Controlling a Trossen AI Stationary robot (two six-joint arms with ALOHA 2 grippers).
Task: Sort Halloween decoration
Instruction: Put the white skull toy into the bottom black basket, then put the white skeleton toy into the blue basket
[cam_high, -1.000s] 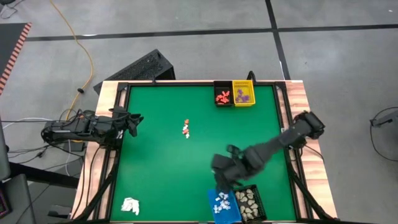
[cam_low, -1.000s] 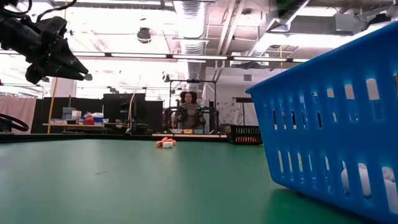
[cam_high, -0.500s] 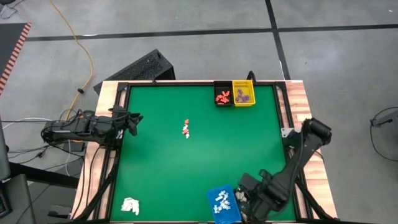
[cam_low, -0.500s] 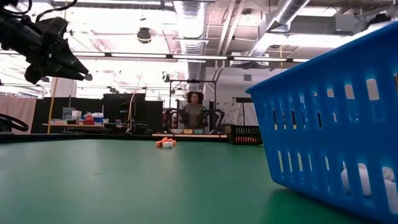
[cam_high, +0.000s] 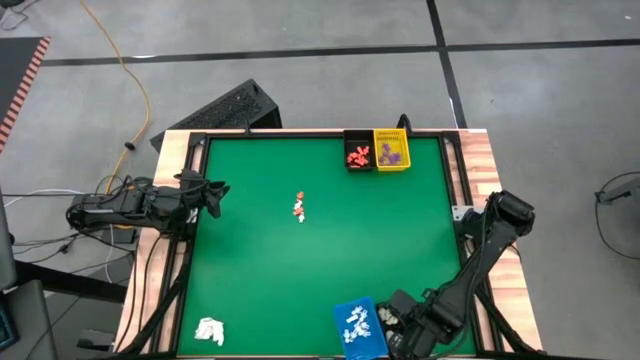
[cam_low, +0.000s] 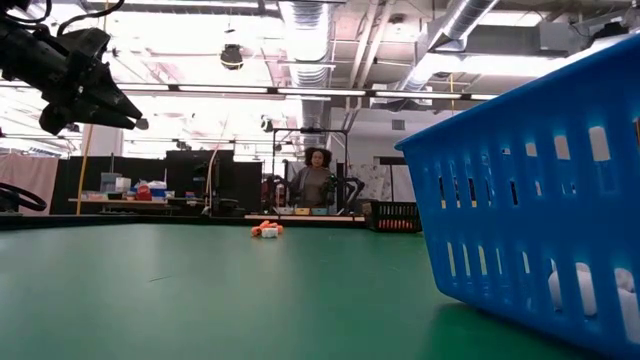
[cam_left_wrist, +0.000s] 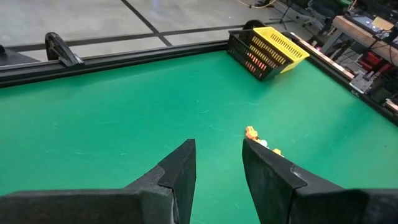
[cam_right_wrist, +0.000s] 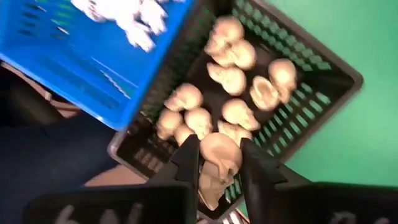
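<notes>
The right gripper (cam_right_wrist: 219, 163), low right in the high view, pinches a cream skull-shaped toy (cam_right_wrist: 219, 162) over the black plastic basket (cam_right_wrist: 323, 93) of skulls. The left gripper (cam_left_wrist: 217, 163), at the left edge, hangs a little apart, holding nothing.

On the tabletop (cam_high: 260, 270) two baskets (cam_high: 377, 150) are set side by side at the far edge, right of centre; a small cluster of pieces (cam_high: 299, 207) lies near the middle; two more baskets (cam_high: 358, 325) stand together at the near edge, right of centre, with the right hand (cam_right_wrist: 219, 169) above the rightmost one; a wadded lump (cam_high: 209, 330) lies in the near left corner; the left hand (cam_high: 216, 192) is held over the left edge.
</notes>
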